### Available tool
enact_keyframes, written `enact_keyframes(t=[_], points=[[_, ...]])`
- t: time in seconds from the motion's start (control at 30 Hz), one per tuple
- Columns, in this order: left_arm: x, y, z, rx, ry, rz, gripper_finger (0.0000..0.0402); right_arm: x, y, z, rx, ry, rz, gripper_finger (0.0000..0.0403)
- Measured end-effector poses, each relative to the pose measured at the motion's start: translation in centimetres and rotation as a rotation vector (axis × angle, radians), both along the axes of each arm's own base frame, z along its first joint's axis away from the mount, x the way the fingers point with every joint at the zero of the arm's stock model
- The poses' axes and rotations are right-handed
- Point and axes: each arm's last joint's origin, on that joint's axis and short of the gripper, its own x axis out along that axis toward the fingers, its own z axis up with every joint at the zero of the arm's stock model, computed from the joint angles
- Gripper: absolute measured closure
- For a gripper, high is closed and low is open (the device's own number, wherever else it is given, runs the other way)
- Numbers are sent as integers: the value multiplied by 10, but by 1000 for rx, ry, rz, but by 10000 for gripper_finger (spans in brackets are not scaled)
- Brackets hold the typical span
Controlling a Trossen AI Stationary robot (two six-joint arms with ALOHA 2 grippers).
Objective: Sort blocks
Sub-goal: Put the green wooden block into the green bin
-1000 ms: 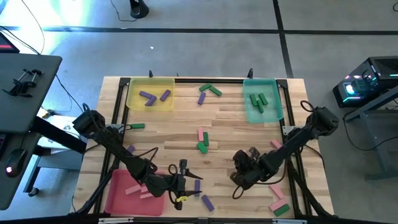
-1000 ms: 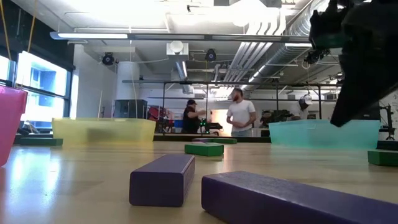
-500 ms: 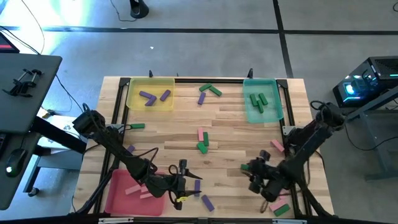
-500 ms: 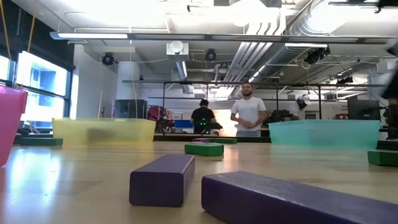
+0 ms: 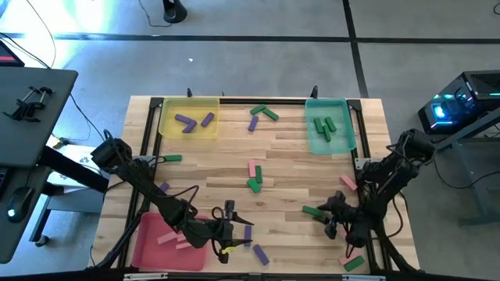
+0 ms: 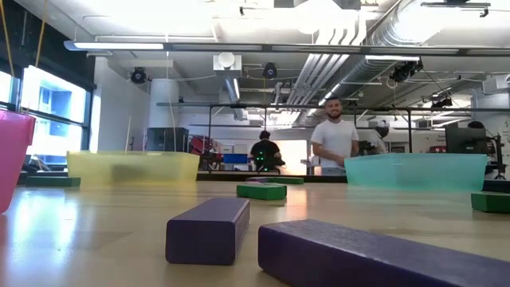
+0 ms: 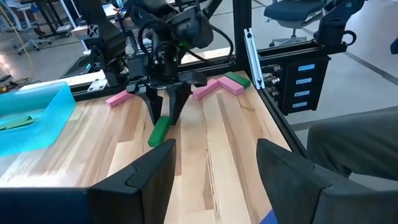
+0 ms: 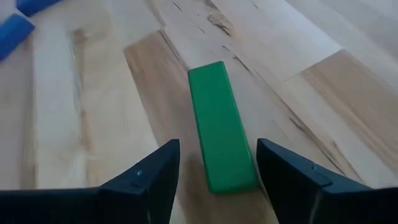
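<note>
Green filled the gap between my right gripper's (image 8: 217, 180) spread fingers: 1 green block (image 8: 221, 127) lay flat on the wooden table (image 8: 93, 124), free of both pads. Its long axis ran straight ahead between the fingers, away from the wrist. From above, my right gripper (image 5: 332, 218) stood near the table's right front, the green block (image 5: 312, 211) just off its tips. I judged this the pick step: descend, centre, close across its narrow width, then carry it to the far teal tray (image 5: 328, 129). My left gripper (image 5: 231, 226) waited spread beside the pink tray (image 5: 148, 246).
</note>
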Motion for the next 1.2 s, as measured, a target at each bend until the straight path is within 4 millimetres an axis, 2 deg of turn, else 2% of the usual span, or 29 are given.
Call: enact_keyframes(t=[0.13,0.3,0.43,0.7,0.77,0.9,1.0,1.1,1.2], points=[[0,0,0,-2,-1,0,189,0,-3,-4,-20,0,14,202],[0,0,0,-10,0,3,189,1,-2,-15,-182,24,125,217],[0,-1,0,-23,1,4,189,3,-1,-26,-244,5,110,233],[-1,-1,0,-26,1,4,189,1,-2,-32,-264,-37,68,320],[-1,-1,0,-26,1,4,189,3,-1,-31,-233,-61,34,324],[-1,-1,0,-26,0,4,189,12,7,-23,-208,-140,-37,324],[0,0,1,-29,-5,5,189,33,11,-7,-230,-223,-120,324],[1,1,1,-28,-8,9,189,55,1,8,-272,-178,-182,324],[2,2,1,-25,-8,11,189,80,-15,33,-292,-108,-244,324]])
